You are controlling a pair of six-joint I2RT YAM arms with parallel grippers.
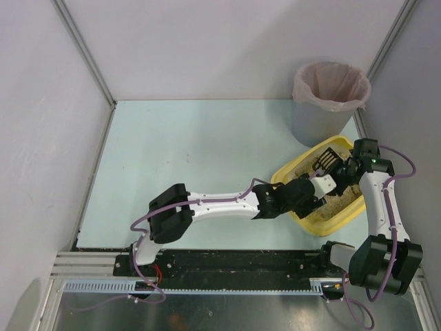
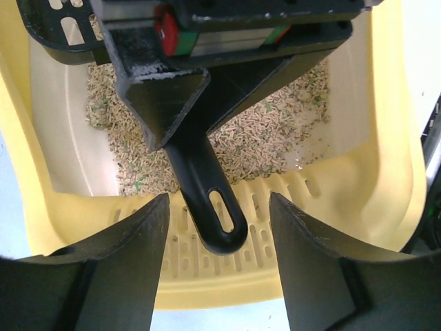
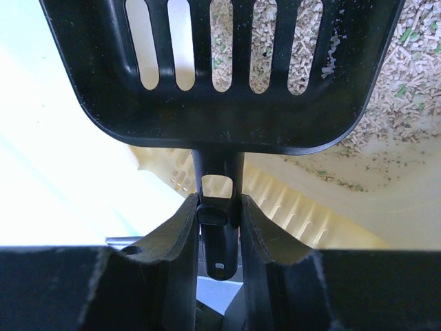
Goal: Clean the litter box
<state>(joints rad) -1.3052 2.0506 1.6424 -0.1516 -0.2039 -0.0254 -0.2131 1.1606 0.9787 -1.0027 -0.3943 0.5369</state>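
The yellow litter box (image 1: 311, 222) lies at the table's right, with beige litter (image 2: 275, 131) inside. My right gripper (image 1: 349, 169) is shut on the handle of a black slotted scoop (image 1: 326, 160) and holds it over the box. In the right wrist view my right gripper (image 3: 219, 207) clamps the handle, and the scoop blade (image 3: 220, 131) hangs above litter (image 3: 406, 83). My left gripper (image 1: 318, 187) is open at the box's near slotted rim (image 2: 207, 276). In its own view my left gripper (image 2: 219, 201) has the scoop handle's end (image 2: 219, 221) between its fingers, untouched.
A grey round bin with a pink bag liner (image 1: 331, 93) stands behind the litter box at the back right. White walls enclose the table on the left, back and right. The two arms are close together over the box.
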